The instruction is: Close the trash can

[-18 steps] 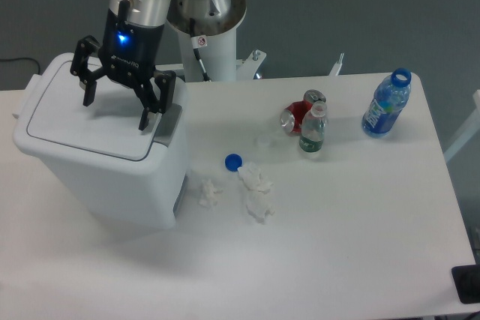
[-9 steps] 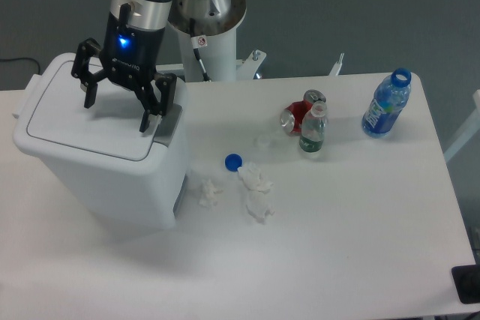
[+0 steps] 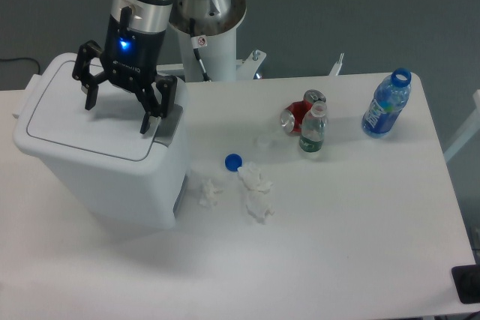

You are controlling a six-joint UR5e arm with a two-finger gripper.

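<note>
**Lid down, claw spread above it**

As far as the single view shows, the bin (image 3: 105, 159) at the left end of the table (image 3: 360, 252) already has its lid (image 3: 82, 121) lying flat on the body, with no gap visible along the near edge. The grey tab (image 3: 169, 124) sits at the lid's right edge.

The claw (image 3: 118, 105) hangs over the lid with its fingers spread wide and nothing between them. One fingertip (image 3: 146, 127) is at the right edge, just by the tab; the other is over the middle of the lid. Whether either tip touches the plastic cannot be told from this angle.

Judged from this, the closing looks done or nearly so. What may be left is a last press to seat the lid, if it latches, and lifting the arm clear.

To the right of the bin lie crumpled tissues (image 3: 255, 189) and a blue cap (image 3: 233, 160). Farther right are a red can (image 3: 298, 115) on its side, a small bottle (image 3: 313, 130) and a blue bottle (image 3: 387, 103).
</note>
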